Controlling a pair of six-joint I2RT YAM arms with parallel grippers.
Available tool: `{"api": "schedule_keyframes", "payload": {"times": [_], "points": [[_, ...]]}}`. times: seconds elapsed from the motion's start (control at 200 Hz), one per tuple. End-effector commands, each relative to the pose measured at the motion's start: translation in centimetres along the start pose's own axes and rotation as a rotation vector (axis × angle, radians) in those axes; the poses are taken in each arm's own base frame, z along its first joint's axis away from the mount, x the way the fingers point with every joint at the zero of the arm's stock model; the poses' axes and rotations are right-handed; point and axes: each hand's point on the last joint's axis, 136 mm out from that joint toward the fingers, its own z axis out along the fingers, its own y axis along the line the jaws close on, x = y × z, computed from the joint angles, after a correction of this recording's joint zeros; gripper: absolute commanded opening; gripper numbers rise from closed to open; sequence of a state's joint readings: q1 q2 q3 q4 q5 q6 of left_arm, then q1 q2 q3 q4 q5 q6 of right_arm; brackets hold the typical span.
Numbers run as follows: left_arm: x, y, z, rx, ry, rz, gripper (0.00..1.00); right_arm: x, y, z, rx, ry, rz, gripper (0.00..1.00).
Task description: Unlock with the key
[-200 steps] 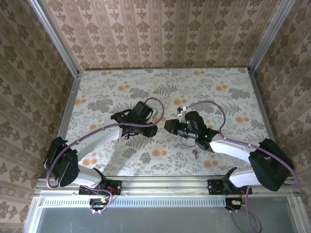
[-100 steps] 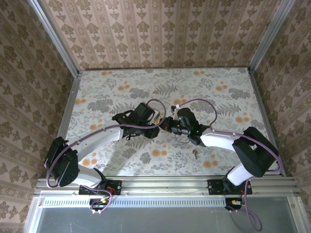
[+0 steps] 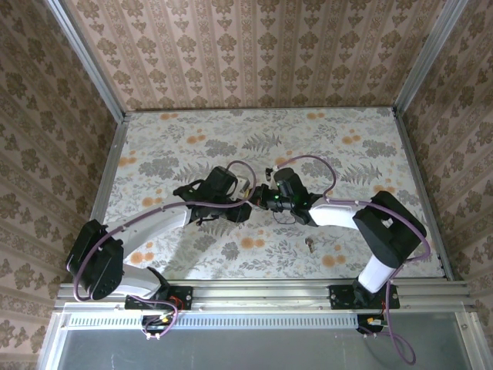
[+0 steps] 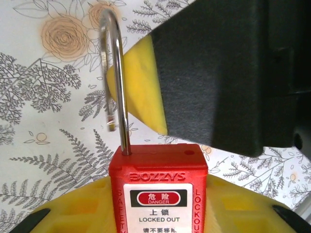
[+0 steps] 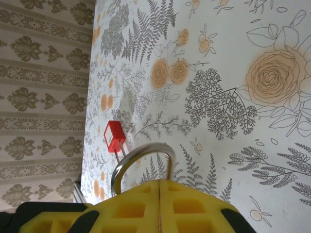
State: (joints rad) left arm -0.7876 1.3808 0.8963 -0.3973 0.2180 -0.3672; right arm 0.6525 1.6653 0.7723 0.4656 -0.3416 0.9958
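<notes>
My left gripper (image 4: 158, 209) was clenched on the body of a red padlock (image 4: 158, 167). Its silver shackle (image 4: 118, 73) stood upright above my yellow pads. My right gripper (image 5: 159, 196) kept its pads pressed flat together, with the shackle arching just past their tips. Whether they pinched it I could not tell. One of my right fingers (image 4: 214, 73) crowded against the shackle.

Both grippers met mid-table (image 3: 323, 139), well clear of the side rails (image 3: 108, 169) and the papered walls (image 3: 254, 54). The far half of the table lay open.

The key (image 3: 310, 245) lay flat toward the near rail (image 3: 262, 289), beside my right forearm and apart from both grippers. A second red padlock (image 5: 114, 136) lay farther off, toward a wall.
</notes>
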Motion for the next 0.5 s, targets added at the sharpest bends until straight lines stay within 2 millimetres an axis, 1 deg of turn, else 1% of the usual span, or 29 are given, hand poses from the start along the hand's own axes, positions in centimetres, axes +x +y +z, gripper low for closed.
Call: {"api": "schedule_keyframes", "payload": {"times": [0.0, 0.09, 0.125, 0.145, 0.155, 0.19, 0.26, 0.335, 0.405, 0.495], "points": [[0.0, 0.3, -0.9, 0.020, -0.010, -0.039, 0.16, -0.3, 0.6, -2.1, -0.028, 0.011, -0.029, 0.17], [1.0, 2.6, -1.4, -0.083, 0.023, -0.063, 0.16, 0.5, -0.3, -4.6, 0.033, 0.041, -0.063, 0.23], [1.3, 3.4, -1.5, -0.126, 0.040, -0.064, 0.16, 0.8, -0.3, -5.7, 0.056, 0.050, -0.085, 0.28], [1.6, 3.8, -1.6, -0.149, 0.051, -0.062, 0.16, 1.1, -0.8, -6.1, 0.079, 0.061, -0.092, 0.30], [1.6, 4.0, -1.6, -0.161, 0.055, -0.063, 0.16, 1.0, -0.3, -6.7, 0.073, 0.054, -0.104, 0.32], [2.0, 4.8, -1.7, -0.204, 0.074, -0.063, 0.16, 1.2, -0.4, -7.7, 0.097, 0.056, -0.125, 0.37], [2.6, 6.1, -1.8, -0.282, 0.114, -0.057, 0.16, 1.5, -0.9, -9.6, 0.153, 0.057, -0.154, 0.44], [3.1, 7.4, -1.5, -0.361, 0.161, -0.043, 0.16, 1.5, -1.5, -11.5, 0.208, 0.036, -0.177, 0.54], [3.2, 8.3, -1.0, -0.425, 0.208, -0.023, 0.15, 1.5, -1.7, -12.8, 0.229, 0.009, -0.192, 0.63], [3.1, 8.5, 0.0, -0.472, 0.256, 0.006, 0.15, 1.6, -1.5, -14.2, 0.228, -0.024, -0.201, 0.68]]}}
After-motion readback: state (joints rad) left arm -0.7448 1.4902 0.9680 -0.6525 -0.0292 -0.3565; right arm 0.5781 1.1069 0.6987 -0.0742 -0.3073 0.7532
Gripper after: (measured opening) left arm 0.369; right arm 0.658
